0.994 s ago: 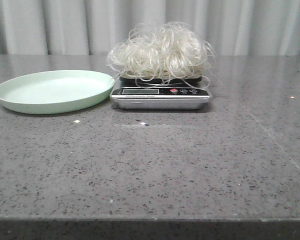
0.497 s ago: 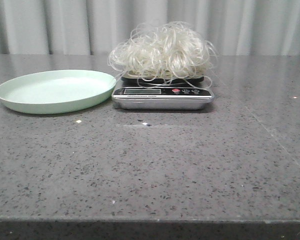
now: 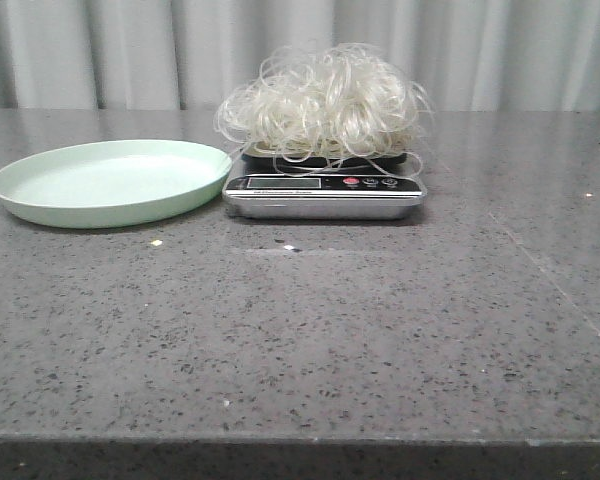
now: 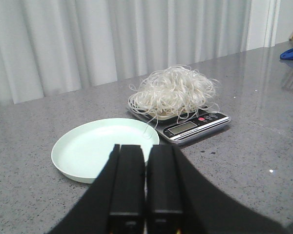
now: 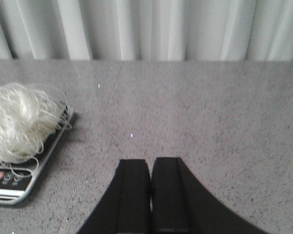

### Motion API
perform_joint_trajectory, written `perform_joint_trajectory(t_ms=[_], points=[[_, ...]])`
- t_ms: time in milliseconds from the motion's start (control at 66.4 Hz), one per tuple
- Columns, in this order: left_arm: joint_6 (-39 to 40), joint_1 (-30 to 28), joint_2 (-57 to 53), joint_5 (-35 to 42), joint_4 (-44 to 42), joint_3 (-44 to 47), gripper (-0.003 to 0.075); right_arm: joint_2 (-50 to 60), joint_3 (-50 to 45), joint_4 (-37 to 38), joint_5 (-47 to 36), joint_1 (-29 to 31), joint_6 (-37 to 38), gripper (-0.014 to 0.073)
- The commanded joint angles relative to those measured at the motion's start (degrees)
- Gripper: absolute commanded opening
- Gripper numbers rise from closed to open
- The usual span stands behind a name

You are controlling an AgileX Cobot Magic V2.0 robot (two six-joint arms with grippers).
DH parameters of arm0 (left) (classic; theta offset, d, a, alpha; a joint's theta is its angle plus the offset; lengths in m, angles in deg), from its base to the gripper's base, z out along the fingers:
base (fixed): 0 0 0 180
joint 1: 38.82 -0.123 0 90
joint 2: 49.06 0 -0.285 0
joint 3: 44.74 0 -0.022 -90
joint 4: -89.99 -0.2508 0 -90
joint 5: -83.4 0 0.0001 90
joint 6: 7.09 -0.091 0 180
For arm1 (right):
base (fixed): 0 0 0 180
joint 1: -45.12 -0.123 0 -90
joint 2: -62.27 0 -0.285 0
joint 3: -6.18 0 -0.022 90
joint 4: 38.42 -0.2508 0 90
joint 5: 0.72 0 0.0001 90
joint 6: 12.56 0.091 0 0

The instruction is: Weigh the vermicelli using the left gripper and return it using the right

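Note:
The vermicelli [image 3: 322,103], a fluffy white nest of thin curly strands, sits on the black platform of a small silver scale [image 3: 323,195] at the table's middle back. It also shows in the left wrist view [image 4: 173,92] and the right wrist view [image 5: 17,122]. A pale green plate [image 3: 40,205] lies empty just left of the scale. My left gripper [image 4: 146,147] is shut and empty, held back from the plate [image 4: 78,165]. My right gripper [image 5: 151,162] is shut and empty, off to the right of the scale [image 5: 10,187]. Neither gripper shows in the front view.
The table is grey speckled stone [image 3: 300,340] with grey curtains behind it. A blue object [image 4: 292,54] lies far off at the table's edge in the left wrist view.
The whole front picture has shifted a few pixels, first right, then slightly back. The vermicelli, scale and plate keep their places relative to each other.

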Motion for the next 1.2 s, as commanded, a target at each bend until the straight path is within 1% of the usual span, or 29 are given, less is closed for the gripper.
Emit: perform_joint_trajectory(t_ms=[0,75,120,196,256,301,361,407,557,723,964,1190], points=[[0.03,-0.12,0.31,4.59,0.77,-1.51,0.0127,-2.4,2.24,-0.37,-3.47,0.06,0.0,0.0169],[0.03,-0.12,0.31,4.59,0.77,-1.51,0.0127,-3.93,2.66,-0.44,-3.48,-0.84,0.0,0.0174],[0.03,-0.12,0.31,4.59,0.77,-1.51,0.0127,-5.25,3.49,-0.51,-2.95,-2.23,0.0,0.021],[0.03,-0.12,0.31,4.59,0.77,-1.51,0.0127,-7.85,6.34,-0.51,-2.02,-5.15,-1.14,0.034],[0.03,-0.12,0.31,4.59,0.77,-1.51,0.0127,-10.55,9.35,-0.51,-1.89,-8.07,-1.28,0.0482],[0.03,-0.12,0.31,4.59,0.77,-1.51,0.0127,-12.84,12.23,-0.51,-1.58,-10.1,-1.28,0.056],[0.03,-0.12,0.31,4.59,0.77,-1.51,0.0127,-16.59,16.39,-0.51,-0.53,-12.28,-1.28,0.0619],[0.03,-0.12,0.31,4.59,0.77,-1.51,0.0127,-19.76,19.97,-0.51,1.11,-14.01,-1.28,0.0605],[0.03,-0.12,0.31,4.59,0.77,-1.51,0.0127,-30.57,32.37,-1.71,8.57,-18.07,-1.28,0.0608],[0.03,-0.12,0.31,4.59,0.77,-1.51,0.0127,-43.88,46.47,-6.81,16.18,-18.71,-1.28,0.0608],[0.03,-0.12,0.31,4.59,0.77,-1.51,0.0127,-58.55,59.95,-8.55,23.57,-18.71,-1.28,0.0608],[0.03,-0.12,0.31,4.59,0.77,-1.51,0.0127,-70.48,68.88,-7.44,30.69,-18.71,-1.28,0.0608]])
